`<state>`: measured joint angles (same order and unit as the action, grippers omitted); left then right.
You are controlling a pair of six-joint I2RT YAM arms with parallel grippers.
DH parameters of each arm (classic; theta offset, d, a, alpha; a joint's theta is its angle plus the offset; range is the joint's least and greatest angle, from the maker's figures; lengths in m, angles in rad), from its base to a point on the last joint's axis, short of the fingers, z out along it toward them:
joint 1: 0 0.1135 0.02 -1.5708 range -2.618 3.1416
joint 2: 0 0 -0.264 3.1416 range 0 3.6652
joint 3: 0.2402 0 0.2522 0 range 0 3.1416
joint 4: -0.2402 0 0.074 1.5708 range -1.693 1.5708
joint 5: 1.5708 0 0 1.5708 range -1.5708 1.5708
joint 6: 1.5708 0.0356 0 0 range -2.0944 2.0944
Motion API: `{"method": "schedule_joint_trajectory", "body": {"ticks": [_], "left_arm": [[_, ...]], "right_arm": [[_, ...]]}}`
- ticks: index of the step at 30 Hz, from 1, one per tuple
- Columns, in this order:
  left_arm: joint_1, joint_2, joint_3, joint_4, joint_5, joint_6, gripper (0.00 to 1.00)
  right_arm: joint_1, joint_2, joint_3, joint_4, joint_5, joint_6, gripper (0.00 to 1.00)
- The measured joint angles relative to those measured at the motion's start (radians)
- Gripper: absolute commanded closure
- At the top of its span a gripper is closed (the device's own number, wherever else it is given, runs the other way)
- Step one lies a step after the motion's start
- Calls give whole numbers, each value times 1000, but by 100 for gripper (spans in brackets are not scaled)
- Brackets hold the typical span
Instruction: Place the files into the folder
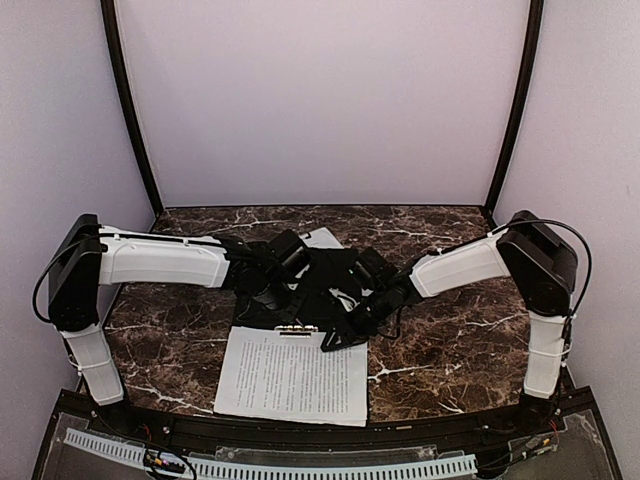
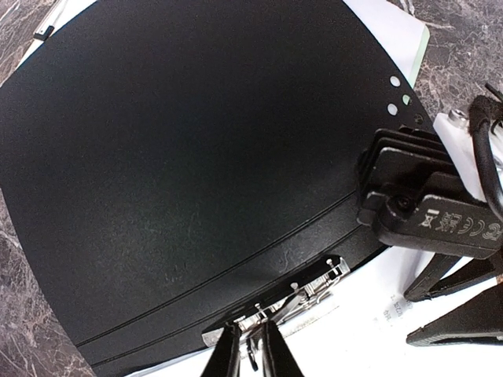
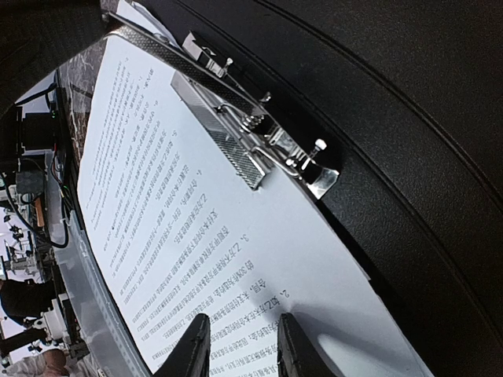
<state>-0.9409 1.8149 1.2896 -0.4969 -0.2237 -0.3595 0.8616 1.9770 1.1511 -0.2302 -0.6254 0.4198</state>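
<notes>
Seen from above, a dark brown marble bench [image 1: 450, 330] has two robot arms reaching in from either side and meeting at its middle. Nearest the arm bases, a white printed sheet [image 1: 290, 378] covered in dense black text lies flat on the bench, slightly askew. A metal clip [image 1: 297, 329] sits on the middle of its far edge, right where the sheet meets the folder. The right end effector [image 3: 244, 322] hovers low over the sheet's far right part, just beside the clip. Its two black fingers are spread apart with nothing between them, only the printed page below. The left end effector [image 2: 250, 330] comes in from the far side and points down at the same clip. Its fingers are drawn close together with their tips at the clip's metal. It cannot be told whether they actually pinch it. Just beyond the clip, the folder [image 2: 173, 157] lies open and flat, its matte black inside facing up, and it fills most of the left wrist view. At the folder's far edge, a second sheet [image 1: 322, 238], white, pokes out from under it, and a thin pale green edge [image 2: 424, 47] shows beside that sheet. Plain lilac walls enclose the bench behind and at both sides.
</notes>
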Motion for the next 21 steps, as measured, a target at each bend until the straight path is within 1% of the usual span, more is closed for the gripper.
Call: {"method": "schedule_joint_trajectory", "body": {"ticks": [5, 12, 17, 21], "left_arm": [[0, 1, 0, 0, 4, -4, 93], [0, 5, -4, 0, 5, -22, 99], [1, 4, -22, 15, -3, -51, 99], [2, -10, -63, 51, -15, -80, 99]], "right_arm": [[0, 0, 0, 0, 0, 0, 71], [0, 0, 0, 0, 0, 0, 71], [0, 0, -3, 5, -1, 0, 70], [-1, 0, -5, 9, -6, 1, 67]]}}
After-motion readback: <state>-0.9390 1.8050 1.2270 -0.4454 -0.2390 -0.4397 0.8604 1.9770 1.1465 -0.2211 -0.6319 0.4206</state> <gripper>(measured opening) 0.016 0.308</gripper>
